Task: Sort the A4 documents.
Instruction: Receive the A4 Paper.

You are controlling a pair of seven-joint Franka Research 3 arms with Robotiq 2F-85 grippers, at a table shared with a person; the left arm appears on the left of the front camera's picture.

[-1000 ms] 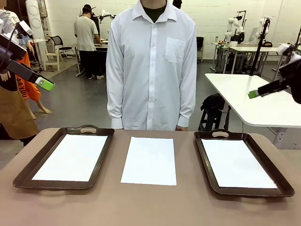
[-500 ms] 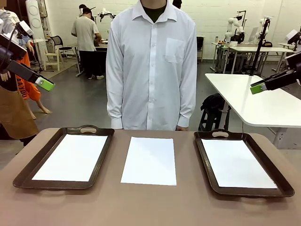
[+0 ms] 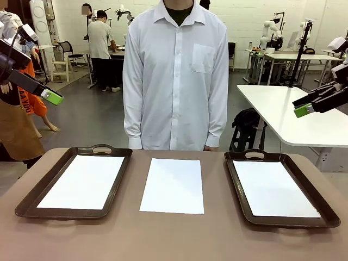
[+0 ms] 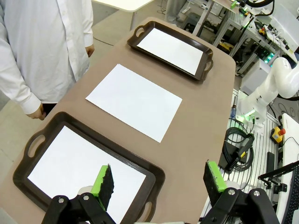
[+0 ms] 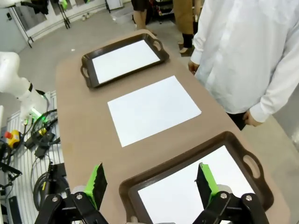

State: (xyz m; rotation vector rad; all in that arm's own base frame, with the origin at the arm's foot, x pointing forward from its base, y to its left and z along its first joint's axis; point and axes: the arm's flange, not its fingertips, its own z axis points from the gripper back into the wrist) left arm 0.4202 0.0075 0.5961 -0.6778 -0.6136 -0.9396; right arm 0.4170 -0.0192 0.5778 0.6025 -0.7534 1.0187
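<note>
The right gripper [image 3: 300, 107] has shifted and risen slightly; both it and the left gripper [image 3: 51, 97] hang open, high above the table [image 3: 174, 239]. One sheet [image 3: 173, 185] lies flat between the trays [image 3: 235, 185], each holding another. Risk: pads [image 4: 99, 184] slide or crumple it. I cannot tell single sheets from stacks.

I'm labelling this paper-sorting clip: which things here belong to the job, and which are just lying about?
Job: left A4 sheet; middle A4 sheet; right A4 sheet.
Lying about: left tray; right tray; white table behind.
</note>
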